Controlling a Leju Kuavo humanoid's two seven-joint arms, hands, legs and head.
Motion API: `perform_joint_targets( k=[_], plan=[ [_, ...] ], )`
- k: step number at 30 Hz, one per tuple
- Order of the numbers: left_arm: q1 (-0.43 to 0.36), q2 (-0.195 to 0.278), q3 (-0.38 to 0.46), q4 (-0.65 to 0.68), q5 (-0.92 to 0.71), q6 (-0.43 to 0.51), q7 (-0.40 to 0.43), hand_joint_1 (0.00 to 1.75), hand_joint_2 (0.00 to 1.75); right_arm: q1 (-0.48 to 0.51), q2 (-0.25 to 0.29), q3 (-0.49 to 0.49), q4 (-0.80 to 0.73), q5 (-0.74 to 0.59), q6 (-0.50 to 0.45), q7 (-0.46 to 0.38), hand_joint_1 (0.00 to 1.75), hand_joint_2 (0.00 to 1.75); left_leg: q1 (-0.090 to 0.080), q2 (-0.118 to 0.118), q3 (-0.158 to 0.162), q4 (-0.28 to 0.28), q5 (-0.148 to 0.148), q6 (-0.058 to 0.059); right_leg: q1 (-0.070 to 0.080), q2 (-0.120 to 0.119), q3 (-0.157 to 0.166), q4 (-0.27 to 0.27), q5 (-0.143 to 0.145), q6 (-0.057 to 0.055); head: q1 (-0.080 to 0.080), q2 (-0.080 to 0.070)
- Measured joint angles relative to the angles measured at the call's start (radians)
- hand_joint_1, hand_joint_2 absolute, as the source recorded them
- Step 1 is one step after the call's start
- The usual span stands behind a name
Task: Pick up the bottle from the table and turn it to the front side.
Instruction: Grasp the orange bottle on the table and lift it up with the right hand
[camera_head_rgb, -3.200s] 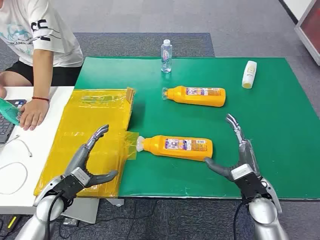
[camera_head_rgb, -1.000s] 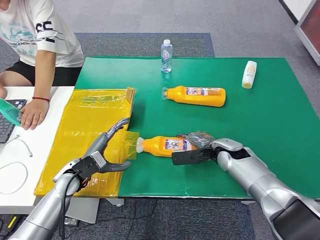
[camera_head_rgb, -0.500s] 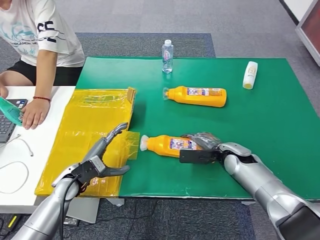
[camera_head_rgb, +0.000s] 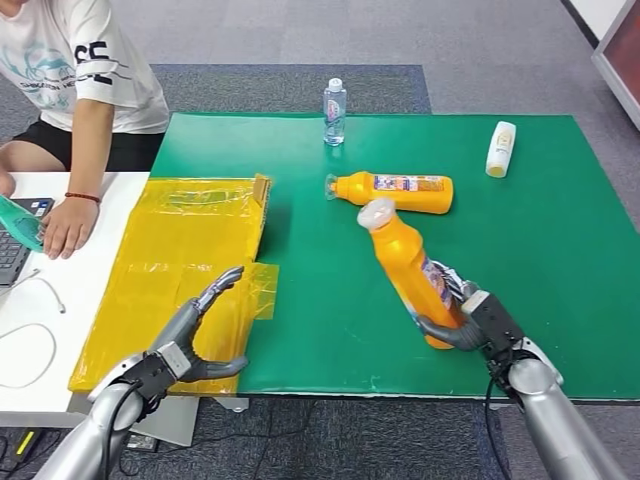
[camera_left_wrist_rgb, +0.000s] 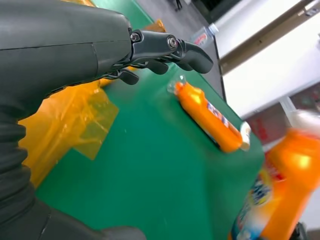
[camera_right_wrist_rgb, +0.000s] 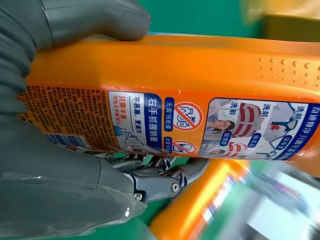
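Observation:
My right hand (camera_head_rgb: 472, 322) grips the lower end of an orange bottle (camera_head_rgb: 407, 262) and holds it tilted above the green mat (camera_head_rgb: 558, 250), its white cap (camera_head_rgb: 375, 212) pointing up and away from me. In the right wrist view the bottle's label (camera_right_wrist_rgb: 188, 125) faces the camera, with the hand's thumb (camera_right_wrist_rgb: 94, 20) and fingers (camera_right_wrist_rgb: 166, 177) wrapped around the bottle (camera_right_wrist_rgb: 181, 65). A second orange bottle (camera_head_rgb: 396, 191) lies on its side further back on the mat. My left hand (camera_head_rgb: 185, 340) hovers open over the yellow sheet (camera_head_rgb: 181, 250), fingers (camera_left_wrist_rgb: 166, 47) spread.
A small clear water bottle (camera_head_rgb: 333, 111) stands at the mat's far edge. A white and yellow bottle (camera_head_rgb: 500, 148) lies at the far right. A person (camera_head_rgb: 75, 70) sits at the white table (camera_head_rgb: 30, 330) on the left, one hand (camera_head_rgb: 66, 226) resting beside a laptop.
My right hand closed on the near orange bottle lying on the mat and lifted it, swinging its cap end up. My left hand drew back a little toward me.

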Motion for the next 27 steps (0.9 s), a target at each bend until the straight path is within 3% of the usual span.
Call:
perform_joint_targets(
  k=[5, 10, 15, 23, 27],
  plan=[
    [-0.014, 0.007, 0.013, 0.022, 0.067, -0.104, -0.055, 0.00, 1.75, 0.054, 0.033, -0.115, -0.110, 0.004, 0.077, -0.011, 1.75, 1.75, 0.000, 0.000, 0.000, 0.000, 0.000, 0.000, 0.000, 0.000, -0.001, 0.000, 0.000, -0.001, 0.000, 0.000],
    [-0.088, 0.032, -0.020, 0.052, 0.209, -0.339, -0.095, 0.00, 1.75, 0.040, 0.077, -0.115, -0.149, 0.006, 0.155, -0.031, 1.75, 1.75, 0.000, 0.000, 0.000, 0.000, 0.002, -0.001, 0.000, 0.000, -0.002, 0.001, 0.002, -0.002, 0.000, 0.000],
    [-0.185, 0.043, -0.042, 0.100, 0.289, -0.547, -0.101, 0.00, 1.75, -0.011, 0.126, -0.038, -0.171, -0.001, 0.197, -0.035, 1.75, 1.75, 0.000, 0.000, 0.000, 0.000, 0.004, -0.001, 0.000, 0.000, -0.002, 0.001, 0.002, -0.002, 0.000, 0.000],
    [-0.254, 0.060, -0.043, 0.156, 0.319, -0.679, -0.101, 0.00, 1.75, -0.041, 0.156, 0.122, -0.189, 0.007, 0.200, -0.053, 1.75, 1.75, 0.000, 0.000, -0.001, 0.000, 0.004, -0.001, 0.000, 0.000, -0.002, 0.002, 0.002, -0.002, 0.000, 0.000],
    [-0.275, 0.079, -0.040, 0.156, 0.309, -0.700, -0.101, 0.00, 1.75, -0.062, 0.164, 0.192, -0.185, 0.019, 0.178, -0.049, 1.75, 1.75, 0.000, 0.000, -0.001, 0.000, 0.004, -0.001, 0.001, 0.000, -0.002, 0.002, 0.002, -0.002, 0.000, 0.000]
  ],
)
